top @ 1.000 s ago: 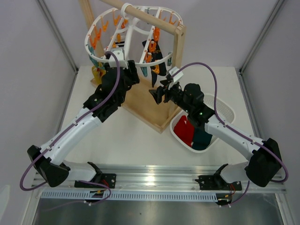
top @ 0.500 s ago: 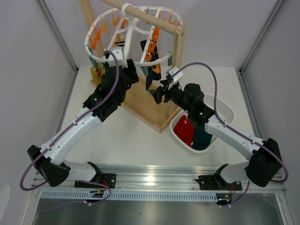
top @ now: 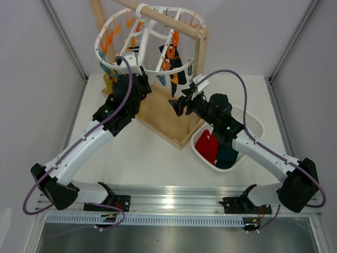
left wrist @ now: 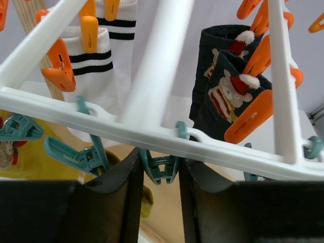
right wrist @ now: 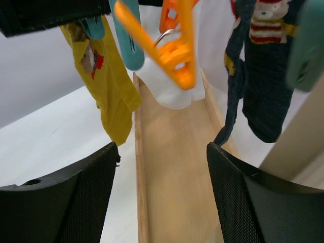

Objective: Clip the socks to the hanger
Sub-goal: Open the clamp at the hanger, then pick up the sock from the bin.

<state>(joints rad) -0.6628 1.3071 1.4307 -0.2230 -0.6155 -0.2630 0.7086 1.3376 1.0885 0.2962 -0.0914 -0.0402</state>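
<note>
The white hanger (top: 107, 41) hangs from the wooden rack with orange and teal pegs. Clipped to it are a white black-striped sock (left wrist: 96, 61), a navy sock with a Santa print (left wrist: 223, 91) and a yellow sock (left wrist: 30, 157). My left gripper (left wrist: 159, 174) is raised under the hanger ring (left wrist: 101, 124), its fingers pressed on both sides of a teal peg (left wrist: 159, 164). My right gripper (right wrist: 162, 167) is open and empty, high over the rack's wooden base (right wrist: 172, 177). A red sock (top: 206, 145) and a teal sock (top: 226, 155) lie in the basket.
The white perforated basket (top: 254, 122) sits right of the rack, under my right arm. The rack's upright post (top: 199, 68) stands just behind my right gripper (top: 176, 105). A hanging navy sock tail (right wrist: 230, 116) reaches down beside my right finger. An orange peg (right wrist: 174, 50) dangles above.
My left gripper has barely moved, and the hanger looks about the same. My right gripper has stayed nearly in place.
</note>
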